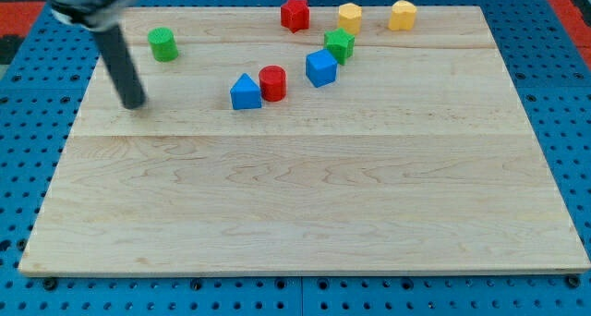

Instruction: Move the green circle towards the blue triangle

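No fingers — rod upright, my tip (135,103) below-left of green circle (163,44); blue triangle (246,92) well right.

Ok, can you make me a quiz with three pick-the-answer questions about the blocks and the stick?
1. Where is my tip relative to the green circle?
A. below it and to the view's left
B. above it
C. far to the view's right

2. How many yellow blocks are on the board?
A. one
B. two
C. four

3. What touches the blue triangle?
A. my tip
B. the green circle
C. the red cylinder

Answers:
1 A, the rod's end sits lower and further left than the circle.
2 B, two stand near the view's top.
3 C, the cylinder sits right against the triangle's right side.
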You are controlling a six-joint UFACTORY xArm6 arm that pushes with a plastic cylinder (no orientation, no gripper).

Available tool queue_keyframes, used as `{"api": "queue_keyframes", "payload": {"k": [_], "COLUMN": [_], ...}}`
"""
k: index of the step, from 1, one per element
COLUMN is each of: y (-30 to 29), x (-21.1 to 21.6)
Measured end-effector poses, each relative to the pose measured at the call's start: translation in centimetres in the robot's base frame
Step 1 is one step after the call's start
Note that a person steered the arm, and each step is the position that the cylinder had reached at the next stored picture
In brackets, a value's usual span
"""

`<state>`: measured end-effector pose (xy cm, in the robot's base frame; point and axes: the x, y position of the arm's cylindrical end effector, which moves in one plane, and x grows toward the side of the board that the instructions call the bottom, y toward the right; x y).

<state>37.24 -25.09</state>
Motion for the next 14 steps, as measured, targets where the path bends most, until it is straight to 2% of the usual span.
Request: {"api": "queue_keyframes", "payload": {"k": [1, 2, 3, 4, 5, 6, 7, 8, 9, 10, 11, 12, 13, 14], "y": [-2.4, 5.3, 9.9, 9.8, 8.5, 2.0, 4.2, 5.7, 4.8, 8.3, 8.6, 9.6, 10.6, 12.1], "x": [-9.3, -13.2, -13.8, -10.9, -14.8, -13.1, -6.9, -8.7, -11.7, -10.3, -6.2, -7.3, -11.0, -8.8]}}
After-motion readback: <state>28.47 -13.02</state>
